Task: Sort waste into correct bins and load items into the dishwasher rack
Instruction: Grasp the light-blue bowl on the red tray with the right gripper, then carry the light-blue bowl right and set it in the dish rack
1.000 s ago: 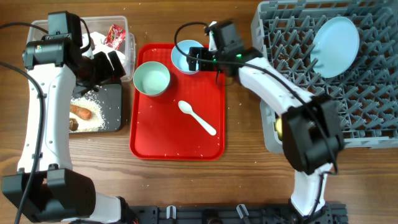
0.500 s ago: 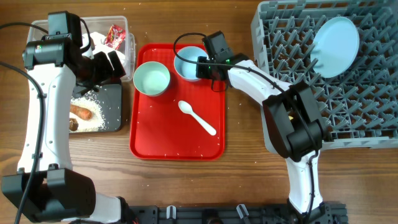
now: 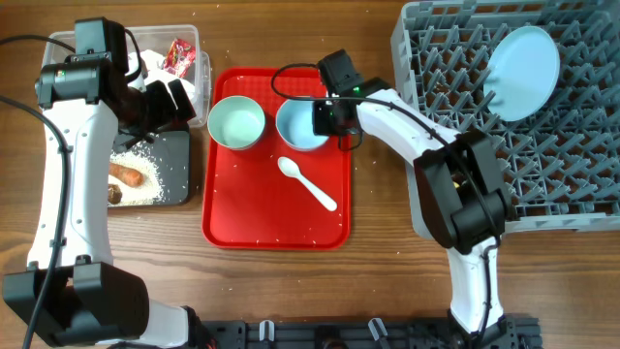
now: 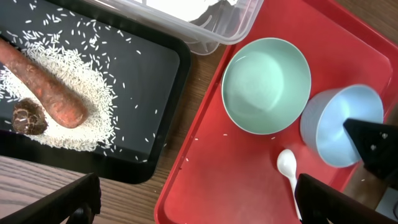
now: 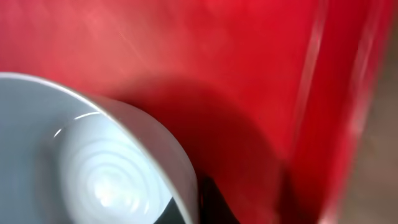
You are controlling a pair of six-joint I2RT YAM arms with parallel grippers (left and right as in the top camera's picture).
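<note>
Right tool looks clenched on the rim of the light-blue bowl, though its own wrist view is too blurred to show both fingers. The left wrist view shows the bowl tipped over the far right part of the red tray, which sits mid-counter toward the far edge. Just beside it on the left stands the mint-green bowl, upright and empty. The white spoon lies nearer the front edge, in the middle of the tray, with a few loose grains around it. At the far right corner of the counter the dishwasher rack holds the pale-blue plate, propped among the pegs. It is the one item plainly seen loaded. Toward the far left corner, the clear tub contains the red wrapper and the tissue. The black tray in front of it carries the carrot piece, the brown lump and a spread of rice. Above these bins hangs the left tool, released and holding nothing. By this showing the waste is largely sorted. Both bowls and the spoon are yet to go into the rack.
</note>
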